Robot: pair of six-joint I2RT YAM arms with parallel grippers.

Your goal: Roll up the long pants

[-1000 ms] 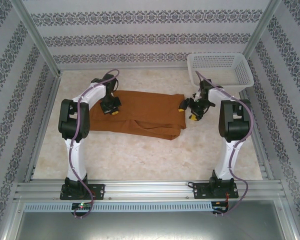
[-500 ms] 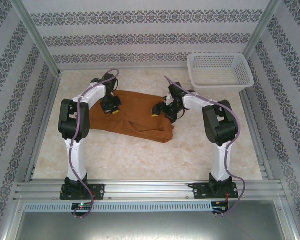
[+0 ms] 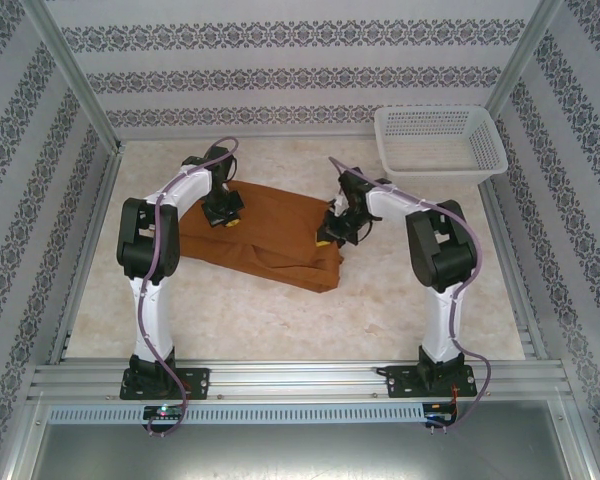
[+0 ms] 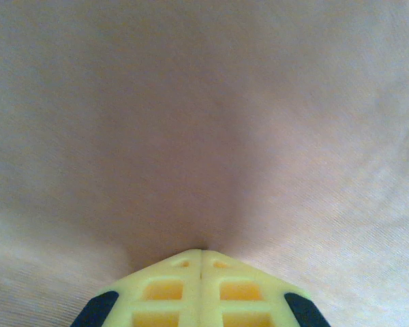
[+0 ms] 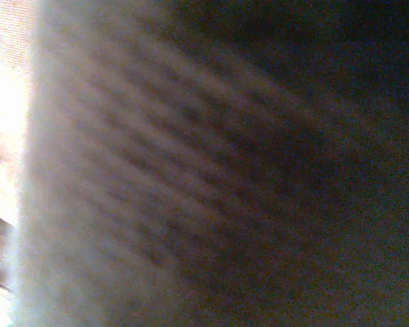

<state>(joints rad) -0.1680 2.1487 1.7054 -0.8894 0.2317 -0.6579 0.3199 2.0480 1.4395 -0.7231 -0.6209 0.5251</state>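
Observation:
The long pants [image 3: 270,235] lie as a folded rust-brown slab across the middle of the table, their right end bunched into a thick fold. My left gripper [image 3: 223,218] is at their far left part. In the left wrist view its yellow fingers [image 4: 202,251] are shut, tips pressed into the cloth [image 4: 204,122], which dents around them. My right gripper [image 3: 330,235] sits on the bunched right end, its fingers drawn together on the cloth. Blurred dark fabric [image 5: 157,170] lies right against the right wrist camera and hides the fingers there.
A white plastic basket [image 3: 440,140] stands at the back right corner, beyond the right arm. Pale marble tabletop [image 3: 280,310] lies bare between the pants and the arm bases. Patterned walls and metal rails [image 3: 90,250] bound the table.
The right gripper moved left from beside the pants onto their right end, pushing that end leftward into a fold, and its fingers came together. The left gripper stayed put.

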